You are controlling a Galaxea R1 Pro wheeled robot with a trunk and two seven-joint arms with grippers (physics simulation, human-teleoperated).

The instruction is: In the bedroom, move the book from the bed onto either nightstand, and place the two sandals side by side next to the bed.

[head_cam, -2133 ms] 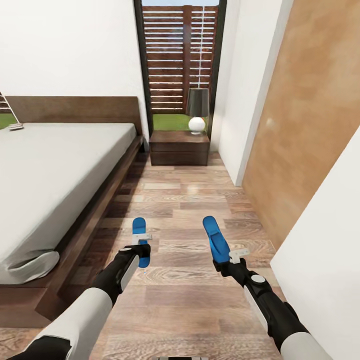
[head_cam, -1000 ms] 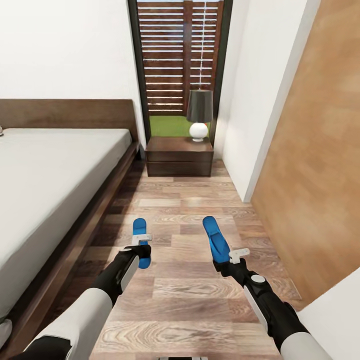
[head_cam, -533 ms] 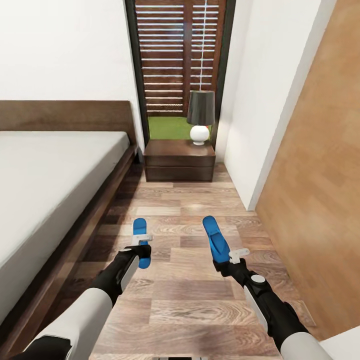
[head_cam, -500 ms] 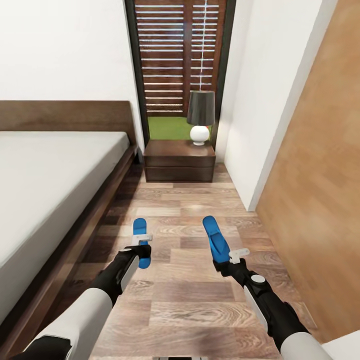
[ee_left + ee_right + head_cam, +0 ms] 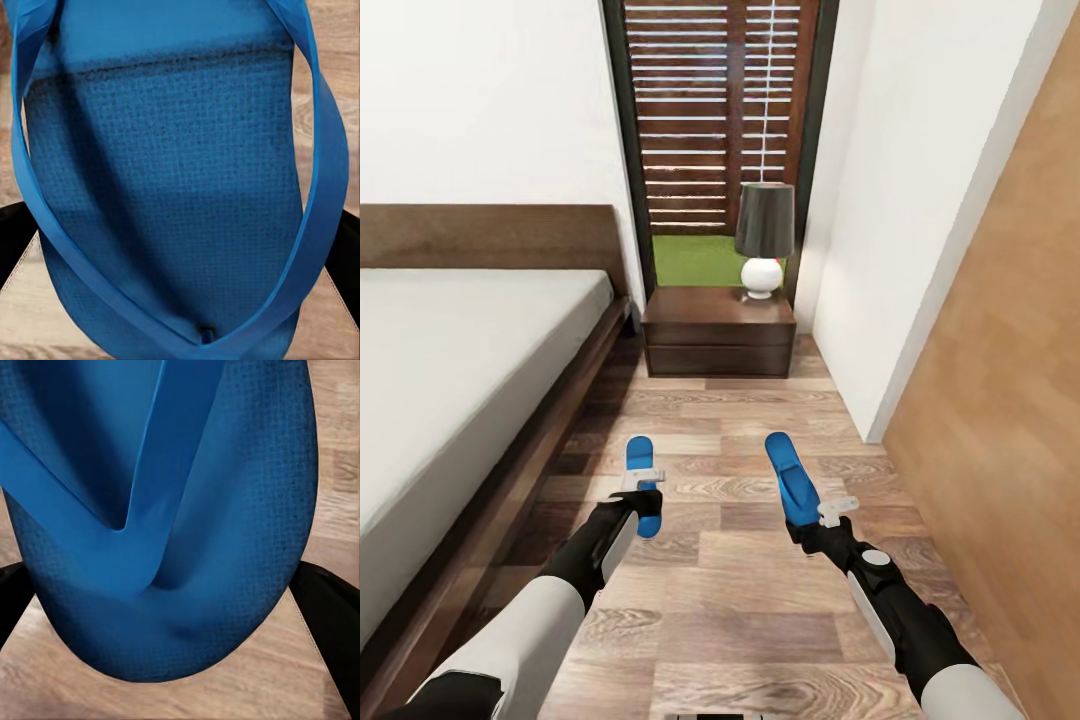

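Observation:
Each hand carries a blue sandal above the wood-plank floor. My left gripper (image 5: 643, 497) is shut on one blue sandal (image 5: 640, 470), whose sole and straps show close up in the left wrist view (image 5: 180, 187). My right gripper (image 5: 815, 515) is shut on the other blue sandal (image 5: 790, 478), seen close in the right wrist view (image 5: 172, 525). The bed (image 5: 450, 370) with its pale mattress and dark frame runs along the left. A reddish-brown nightstand (image 5: 718, 332) stands ahead by the slatted window (image 5: 715, 110). The book is out of view.
A lamp (image 5: 763, 235) with a dark shade and white round base stands on the nightstand. A white wall corner (image 5: 880, 250) and a wooden panel (image 5: 1010, 400) close in the right side. A strip of plank floor (image 5: 730, 420) runs between bed and wall.
The camera has moved forward and turned slightly: the nightstand and window are nearer, and the bed has slid leftward in view. Both arms hold their sandals the same way.

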